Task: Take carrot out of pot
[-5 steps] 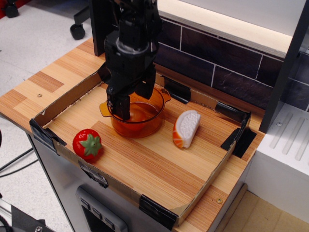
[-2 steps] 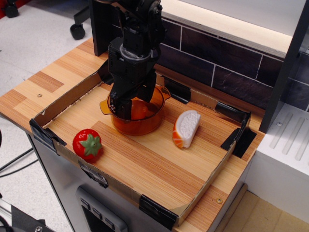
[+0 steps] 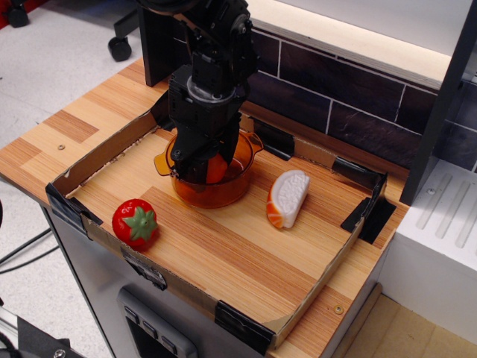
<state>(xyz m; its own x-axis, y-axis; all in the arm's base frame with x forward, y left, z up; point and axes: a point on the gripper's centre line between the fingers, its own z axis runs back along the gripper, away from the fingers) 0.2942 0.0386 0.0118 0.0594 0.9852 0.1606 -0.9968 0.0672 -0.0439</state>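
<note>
- Leftmost, a red strawberry (image 3: 135, 222) with green leaves lies on the desk (image 3: 238, 253) in the lower left of the frame, close to the near-left cardboard rim (image 3: 97, 165) and well apart from the pot.
- Next, the pot (image 3: 211, 185), translucent amber with two flat side handles, stands upright left of centre in the upper half, one handle pointing to the left, the other toward the upper right.
- Above and inside it, the black claw (image 3: 209, 165) reaches down from the top of the frame, its lower end below the pot's rim.
- Its fingers are clamped on the carrot (image 3: 216, 167), a small plain-orange piece that shows between them, inside the pot's mouth; whether the carrot touches the pot's floor cannot be told.
- Right of the pot, a white-and-orange wedge slice (image 3: 288, 198) lies on the desk near the centre, close to the pot but not touching it.
- Farther right, strips of black tape (image 3: 369, 211) hold the rim's right corner, before a dark tiled wall (image 3: 343, 104).
</note>
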